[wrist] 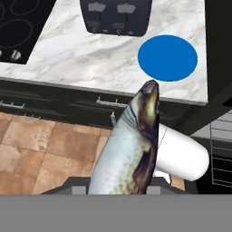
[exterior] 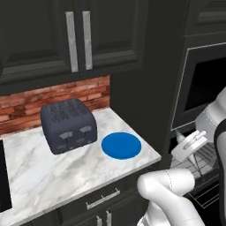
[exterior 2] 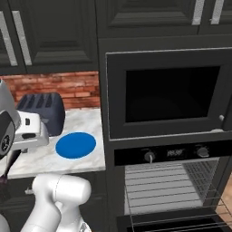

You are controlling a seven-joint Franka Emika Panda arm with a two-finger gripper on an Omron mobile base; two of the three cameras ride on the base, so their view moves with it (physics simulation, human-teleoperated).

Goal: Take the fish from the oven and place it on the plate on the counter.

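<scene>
end effector (wrist: pixel 118 179): closed on the fish, jaws narrowed around its lower body
fish (wrist: pixel 131 145): held clear of the oven (exterior 2: pixel 176 181), off the desk's front edge, above the floor
fish long axis: ran away from the hand, head tip aimed toward the plate
plate (wrist: pixel 167 58): bare, flat on the desk (wrist: pixel 90 54), ahead of the fish tip, just beside the toaster (wrist: pixel 115 16)
judged next move: carry forward over the desk edge, then lower
</scene>
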